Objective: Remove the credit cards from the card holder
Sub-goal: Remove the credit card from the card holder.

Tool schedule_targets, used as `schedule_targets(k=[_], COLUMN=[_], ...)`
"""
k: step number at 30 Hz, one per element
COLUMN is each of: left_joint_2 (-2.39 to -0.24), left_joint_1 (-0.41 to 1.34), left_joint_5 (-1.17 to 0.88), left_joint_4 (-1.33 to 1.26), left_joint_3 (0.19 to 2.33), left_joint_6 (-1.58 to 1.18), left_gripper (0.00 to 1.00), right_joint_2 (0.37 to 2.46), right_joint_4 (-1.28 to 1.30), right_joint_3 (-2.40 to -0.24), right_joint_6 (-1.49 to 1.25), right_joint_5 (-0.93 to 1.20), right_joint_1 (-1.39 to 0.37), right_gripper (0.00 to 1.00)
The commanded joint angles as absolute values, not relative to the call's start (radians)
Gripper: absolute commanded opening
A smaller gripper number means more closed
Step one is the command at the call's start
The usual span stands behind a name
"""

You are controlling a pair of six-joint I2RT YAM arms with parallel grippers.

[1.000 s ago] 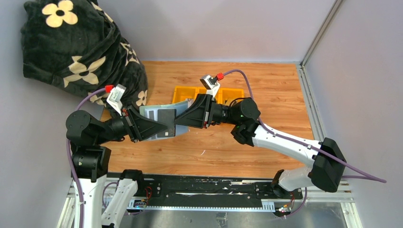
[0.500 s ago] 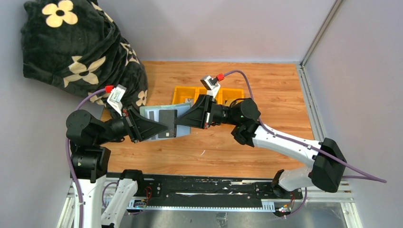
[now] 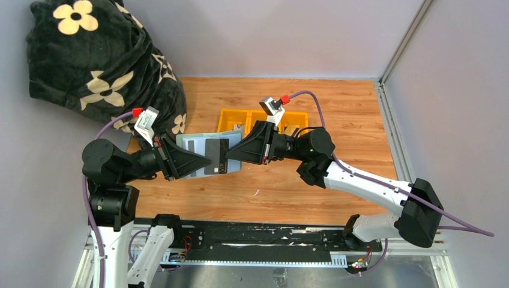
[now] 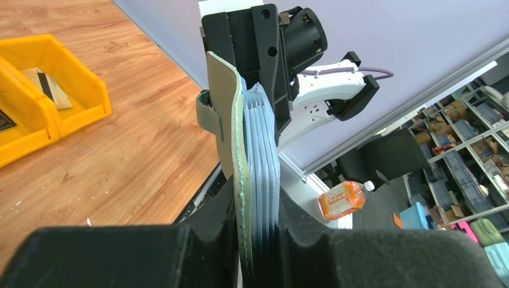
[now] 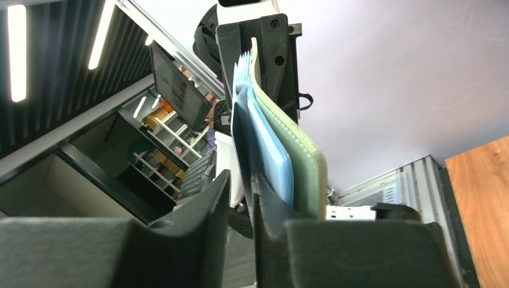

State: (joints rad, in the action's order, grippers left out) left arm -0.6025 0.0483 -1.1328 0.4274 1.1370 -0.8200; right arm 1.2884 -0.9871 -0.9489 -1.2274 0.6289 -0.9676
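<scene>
Up in the air over the brown wooden tabletop (image 3: 354,126), the left hand (image 4: 255,240) is squeezed tight on one end of the small sage-green folding card holder (image 4: 223,120). It holds it so the open end points at the other arm. That way a pull on a card will not drag the whole holder away. The right hand (image 5: 240,201) comes straight at it from the other side with its two fingers almost together. It looks to be pinching the free edge of a thin black plastic card (image 3: 216,157), which sticks part way out from between the light blue inner leaves (image 5: 270,150). More leaves are packed beside it, but I cannot tell if they have cards in them. Just past the two hands, a yellow plastic three-part tray (image 3: 230,114) sits on the tabletop, and a tan card with a dark stripe (image 4: 47,89) lies in one part. I think pulled cards go in the tray, so this one likely goes there next.
</scene>
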Motion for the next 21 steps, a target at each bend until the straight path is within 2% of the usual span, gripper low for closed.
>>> schedule_targets(k=[1,4,8,12,17,21], left_joint_2=[-0.602,-0.603,-0.606,-0.607,-0.616,-0.621], left_joint_1=[0.054,0.054,0.054,0.054,0.054,0.054], left_joint_5=[-1.121,-1.11,-1.102,-1.098,-1.096,-1.1], left_joint_4=[0.41,0.413,0.442,0.464,0.495,0.5], left_joint_3=[1.163,1.162,1.162,1.168,1.186,1.205], left_joint_6=[-0.818,-0.818,-0.789,-0.767,-0.734,-0.726], left_gripper=[0.05,0.01,0.0,0.0,0.0,0.0], right_joint_2=[1.289,1.308,1.326,1.336,1.304,1.22], right_joint_4=[-1.006,-1.003,-0.991,-0.964,-0.947,-0.884], right_joint_3=[-0.968,-0.987,-1.017,-1.044,-1.032,-0.973], right_joint_6=[-1.204,-1.202,-1.187,-1.174,-1.165,-1.14], right_joint_5=[0.645,0.649,0.653,0.666,0.688,0.683], right_joint_1=[-0.972,-0.981,-0.988,-0.99,-0.965,-0.902], right_gripper=[0.33,0.43,0.41,0.29,0.0,0.0])
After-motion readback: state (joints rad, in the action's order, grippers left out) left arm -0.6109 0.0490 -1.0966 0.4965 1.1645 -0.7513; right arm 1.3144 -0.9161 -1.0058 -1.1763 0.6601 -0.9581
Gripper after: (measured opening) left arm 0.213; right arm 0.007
